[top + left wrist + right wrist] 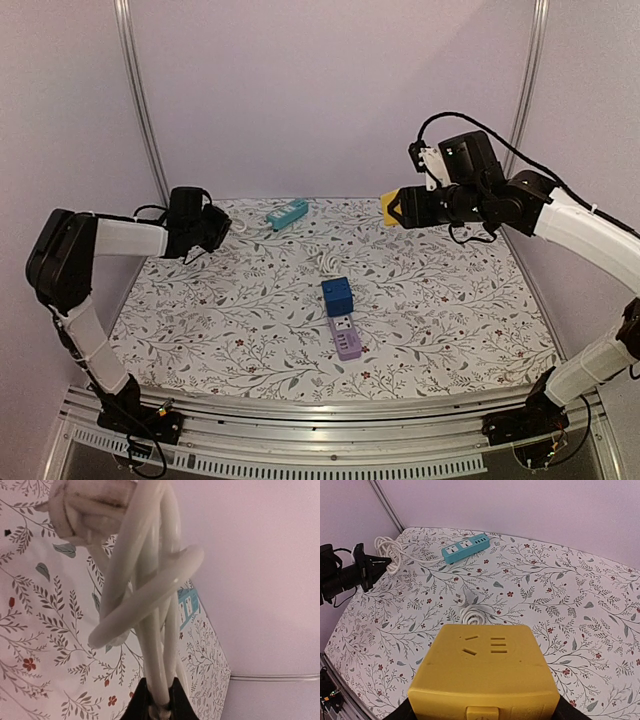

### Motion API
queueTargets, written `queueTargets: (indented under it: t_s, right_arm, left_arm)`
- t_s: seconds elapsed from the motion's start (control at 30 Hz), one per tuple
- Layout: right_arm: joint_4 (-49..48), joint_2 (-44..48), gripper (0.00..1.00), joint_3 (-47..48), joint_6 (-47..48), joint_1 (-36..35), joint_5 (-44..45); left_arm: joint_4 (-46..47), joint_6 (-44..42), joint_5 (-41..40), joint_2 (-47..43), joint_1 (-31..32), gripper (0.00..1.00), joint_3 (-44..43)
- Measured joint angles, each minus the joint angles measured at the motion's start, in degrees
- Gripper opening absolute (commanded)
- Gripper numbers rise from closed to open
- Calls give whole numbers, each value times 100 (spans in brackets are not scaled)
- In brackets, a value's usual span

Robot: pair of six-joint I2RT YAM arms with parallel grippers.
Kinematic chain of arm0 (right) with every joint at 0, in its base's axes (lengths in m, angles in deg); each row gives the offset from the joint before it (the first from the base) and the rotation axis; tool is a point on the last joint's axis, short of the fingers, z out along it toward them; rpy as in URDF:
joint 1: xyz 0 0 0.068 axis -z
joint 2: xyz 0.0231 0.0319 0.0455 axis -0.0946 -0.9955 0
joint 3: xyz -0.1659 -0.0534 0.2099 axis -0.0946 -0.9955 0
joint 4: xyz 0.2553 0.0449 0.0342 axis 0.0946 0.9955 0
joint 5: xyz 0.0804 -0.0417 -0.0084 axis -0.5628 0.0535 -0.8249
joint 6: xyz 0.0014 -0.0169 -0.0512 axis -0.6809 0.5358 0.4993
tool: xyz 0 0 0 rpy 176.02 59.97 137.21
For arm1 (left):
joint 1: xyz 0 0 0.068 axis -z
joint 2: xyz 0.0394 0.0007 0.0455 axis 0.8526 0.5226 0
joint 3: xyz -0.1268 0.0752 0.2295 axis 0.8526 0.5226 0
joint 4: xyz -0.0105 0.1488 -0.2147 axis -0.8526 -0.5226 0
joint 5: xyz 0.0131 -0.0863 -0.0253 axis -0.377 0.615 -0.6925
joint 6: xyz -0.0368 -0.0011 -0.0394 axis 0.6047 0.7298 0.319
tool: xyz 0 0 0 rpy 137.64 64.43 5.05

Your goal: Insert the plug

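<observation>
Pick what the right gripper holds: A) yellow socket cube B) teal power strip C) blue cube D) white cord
A: the right gripper is shut on the yellow socket cube; the left gripper holds the white cord, and the teal power strip and blue cube lie on the table.

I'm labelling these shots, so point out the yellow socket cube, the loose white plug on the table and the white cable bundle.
yellow socket cube (485,665), right wrist view, top face below the slots.
white plug (460,600), right wrist view, the plug body.
white cable bundle (165,582), left wrist view, the cross loop.
</observation>
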Motion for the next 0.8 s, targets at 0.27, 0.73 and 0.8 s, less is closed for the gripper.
queueTargets:
  t_s: [0.27, 0.73, 0.8]
  right_arm:
    - [-278, 378, 0, -553, 271, 22, -400]
    - [-739, 461, 0, -1008, 433, 48, -1316]
    - [-776, 461, 0, -1040, 433, 48, -1421]
  left_arm:
    - [-1600, -343, -501, -3067, 197, 0, 1646]
    - [-5270, 723, -1556, -7431, 1707, 12, 3390]
    - [-5595, 800, -1550, -7405, 1816, 17, 3388]
